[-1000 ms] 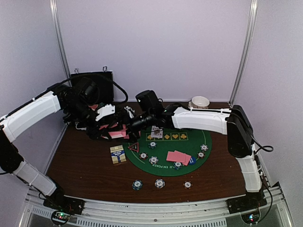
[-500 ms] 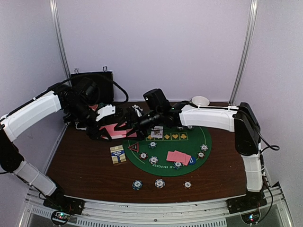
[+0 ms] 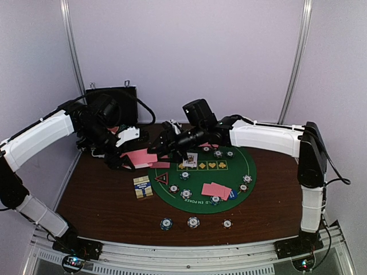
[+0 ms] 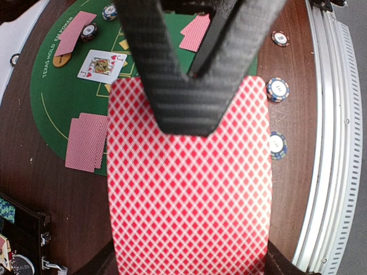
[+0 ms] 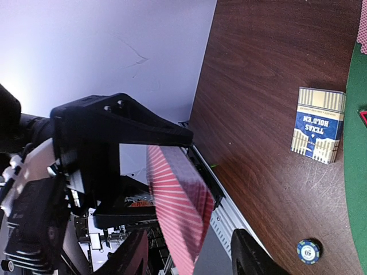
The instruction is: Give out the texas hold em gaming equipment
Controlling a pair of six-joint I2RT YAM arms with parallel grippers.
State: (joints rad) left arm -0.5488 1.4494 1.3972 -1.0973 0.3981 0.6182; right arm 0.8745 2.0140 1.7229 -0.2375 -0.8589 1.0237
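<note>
My left gripper (image 3: pixel 127 154) is shut on a stack of pink-backed cards (image 3: pixel 139 156) and holds it above the table's left side, at the edge of the green poker mat (image 3: pixel 232 172). In the left wrist view the stack (image 4: pixel 189 195) spans my left gripper (image 4: pixel 189 264). My right gripper (image 3: pixel 166 147) is at the stack's far end, fingers (image 4: pixel 183 86) over the top card. In the right wrist view the cards (image 5: pixel 180 217) pass edge-on between my right gripper's (image 5: pixel 189 258) spread fingers. A face-up jack (image 3: pixel 190 160) and several face-down cards (image 3: pixel 216 189) lie on the mat.
Several chips lie on the mat (image 3: pixel 186 194), three more in front of it (image 3: pixel 193 222). The red-black triangle marker (image 3: pixel 161 178) and the blue disc (image 3: pixel 232 195) sit on the mat. A card box (image 3: pixel 143 187) lies left of it. The black case (image 3: pixel 112 103) stands at the back left.
My right arm has swung right and back, and its gripper has moved up and right along the stack. The left gripper has hardly moved and still holds the cards.
</note>
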